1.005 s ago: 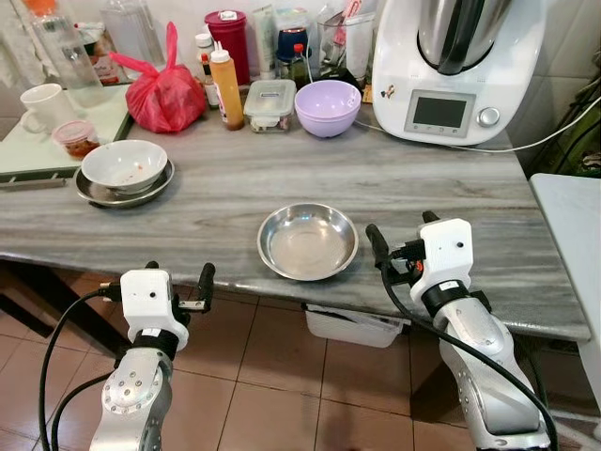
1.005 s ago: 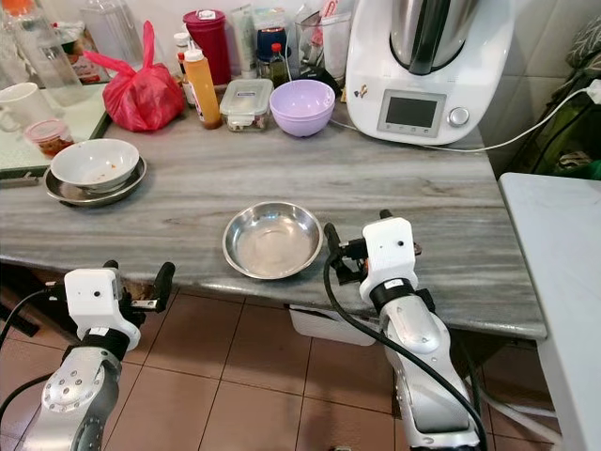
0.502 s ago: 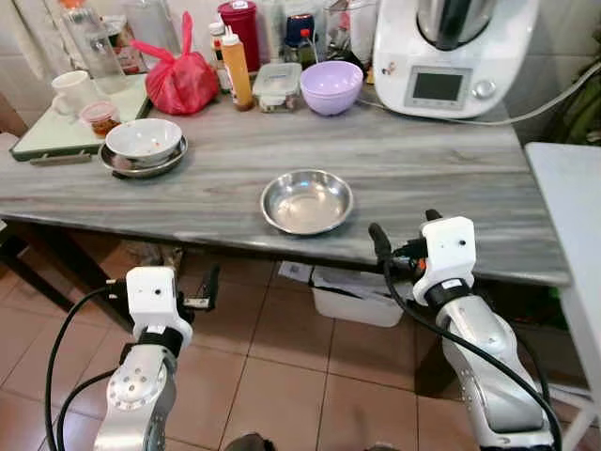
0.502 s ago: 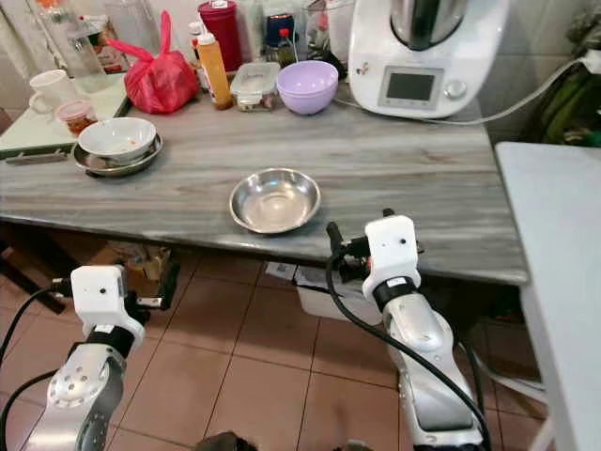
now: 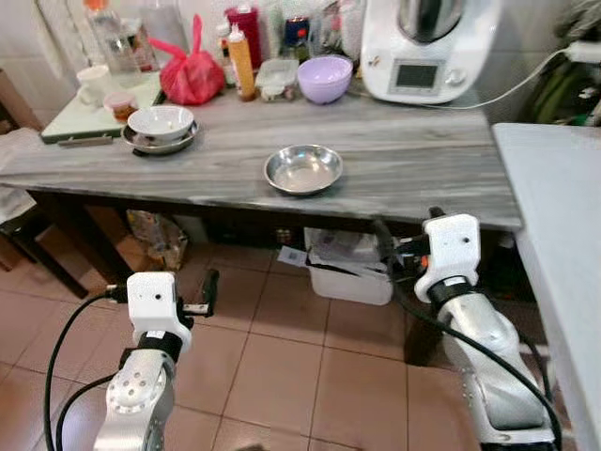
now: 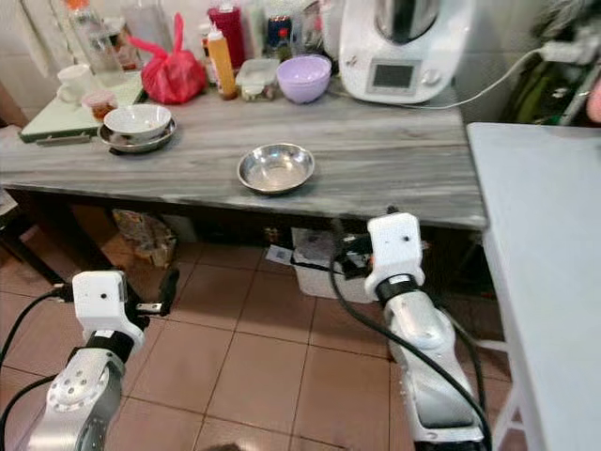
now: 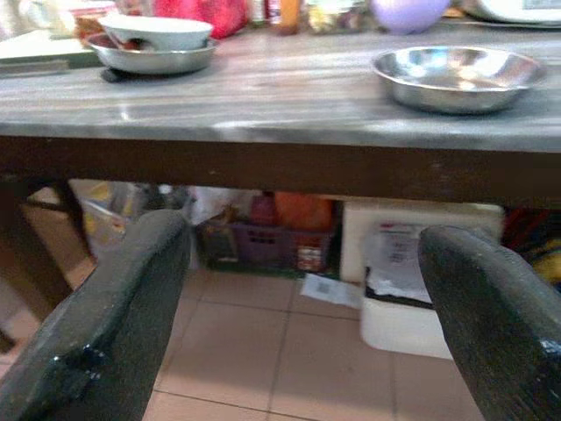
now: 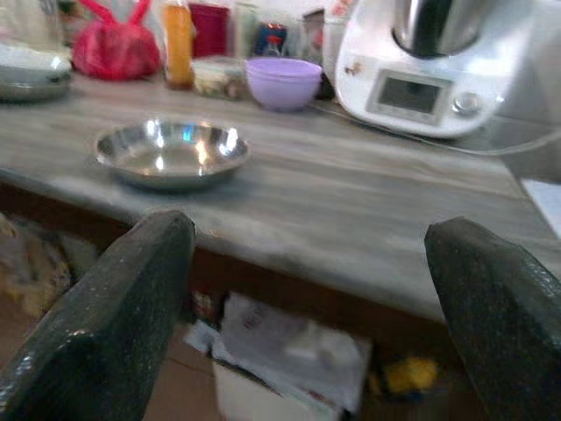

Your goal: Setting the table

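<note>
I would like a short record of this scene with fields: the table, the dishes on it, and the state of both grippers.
table: grey wood-grain top
near edge: steel bowl, empty
robot's left side: white bowl stacked in a steel dish
back row: purple bowl, red bag, white kitchen machine
left gripper: open, empty, before the table edge
right gripper: open, empty, before the table edge

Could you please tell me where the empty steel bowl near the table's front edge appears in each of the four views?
Left eye view: steel bowl sits centre, upper part, on the grey table.
Right eye view: just left of centre, upper part.
Left wrist view: upper right, above the table edge.
Right wrist view: upper left.
Shared landmark: the purple bowl stands behind it, towards the wall.
</note>
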Motion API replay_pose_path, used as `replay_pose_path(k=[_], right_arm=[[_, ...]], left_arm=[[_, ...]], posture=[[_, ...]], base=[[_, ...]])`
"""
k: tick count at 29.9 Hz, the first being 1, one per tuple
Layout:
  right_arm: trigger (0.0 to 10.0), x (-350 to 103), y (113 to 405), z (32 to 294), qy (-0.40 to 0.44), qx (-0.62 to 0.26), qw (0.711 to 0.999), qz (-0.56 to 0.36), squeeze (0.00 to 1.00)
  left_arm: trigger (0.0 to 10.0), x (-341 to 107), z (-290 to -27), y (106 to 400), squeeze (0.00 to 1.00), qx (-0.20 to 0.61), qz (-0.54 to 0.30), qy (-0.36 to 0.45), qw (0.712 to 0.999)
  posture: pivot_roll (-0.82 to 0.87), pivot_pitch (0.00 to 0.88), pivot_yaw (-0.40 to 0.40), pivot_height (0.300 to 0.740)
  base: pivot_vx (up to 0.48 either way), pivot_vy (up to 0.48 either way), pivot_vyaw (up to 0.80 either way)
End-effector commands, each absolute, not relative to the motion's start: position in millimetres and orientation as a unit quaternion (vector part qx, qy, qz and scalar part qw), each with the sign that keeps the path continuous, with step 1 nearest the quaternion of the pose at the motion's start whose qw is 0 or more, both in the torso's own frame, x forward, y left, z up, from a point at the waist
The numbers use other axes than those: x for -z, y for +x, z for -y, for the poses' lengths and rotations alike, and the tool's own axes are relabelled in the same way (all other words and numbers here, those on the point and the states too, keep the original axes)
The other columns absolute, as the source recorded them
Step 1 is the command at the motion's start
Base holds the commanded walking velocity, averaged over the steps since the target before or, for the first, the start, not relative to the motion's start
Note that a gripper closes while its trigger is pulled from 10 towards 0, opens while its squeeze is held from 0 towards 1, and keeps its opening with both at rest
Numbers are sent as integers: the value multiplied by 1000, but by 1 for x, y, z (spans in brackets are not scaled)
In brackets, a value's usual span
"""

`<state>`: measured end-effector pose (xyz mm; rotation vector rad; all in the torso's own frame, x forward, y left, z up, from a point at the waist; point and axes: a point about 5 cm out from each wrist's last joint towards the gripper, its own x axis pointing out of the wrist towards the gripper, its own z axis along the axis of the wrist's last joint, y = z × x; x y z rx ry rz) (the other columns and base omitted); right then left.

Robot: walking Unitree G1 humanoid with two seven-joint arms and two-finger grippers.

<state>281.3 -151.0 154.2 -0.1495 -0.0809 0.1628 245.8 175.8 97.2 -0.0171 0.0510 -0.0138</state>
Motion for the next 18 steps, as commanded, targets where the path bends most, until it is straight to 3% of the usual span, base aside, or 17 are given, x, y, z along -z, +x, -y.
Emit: replay_pose_path(k=[1, 14, 18], right_arm=[[10000, -156, 282, 144, -67, -92, 993, 44, 0], [10000, -154, 284, 144, -64, -90, 993, 40, 0], [10000, -154, 284, 144, -64, -89, 993, 41, 0]], left_arm=[[10000, -96, -181, 244, 0, 3, -31, -1, 1000], [10000, -95, -179, 243, 0, 11, -34, 2, 999], [10000, -96, -177, 243, 0, 19, -27, -9, 999]], posture=[[-84, 68, 73, 740], [-78, 65, 72, 740], [-80, 65, 76, 740]], base=[[-285, 0, 0], [-275, 0, 0], [0, 0, 0]])
